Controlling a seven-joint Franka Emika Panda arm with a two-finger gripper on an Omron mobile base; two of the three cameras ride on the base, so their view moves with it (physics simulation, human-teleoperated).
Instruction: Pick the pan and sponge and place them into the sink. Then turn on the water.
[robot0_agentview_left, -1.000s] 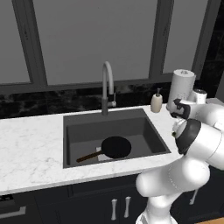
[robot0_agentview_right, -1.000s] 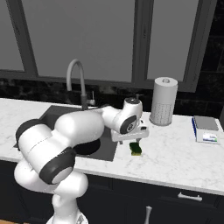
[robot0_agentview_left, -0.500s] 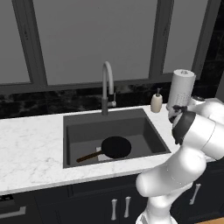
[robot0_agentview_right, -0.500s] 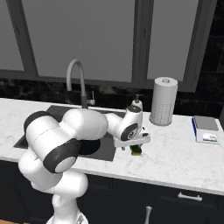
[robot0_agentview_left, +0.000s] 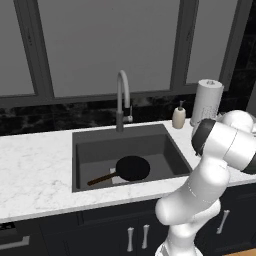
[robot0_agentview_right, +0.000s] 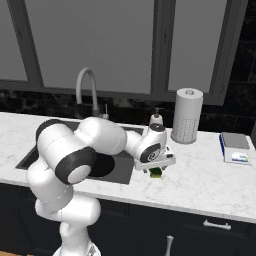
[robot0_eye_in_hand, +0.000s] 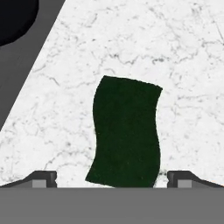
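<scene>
You are holding the claw (robot0_eye_in_hand: 111, 178) fully open and empty, straddling the sponge (robot0_eye_in_hand: 126, 132) lying on the surface (robot0_eye_in_hand: 175, 57) beside the sink (robot0_agentview_right: 123, 172). Being likely light and soft, it is asking for a grip across its narrow sides.

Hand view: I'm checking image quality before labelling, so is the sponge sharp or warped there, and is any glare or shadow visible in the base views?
Hand view: sponge is sharp, but its edges look wavy, its green near black. Left base view: even, flat light, no glare; the pan reads clearly in the sink. Right base view: the arm hides most of the sponge; no cast shadows.
</scene>
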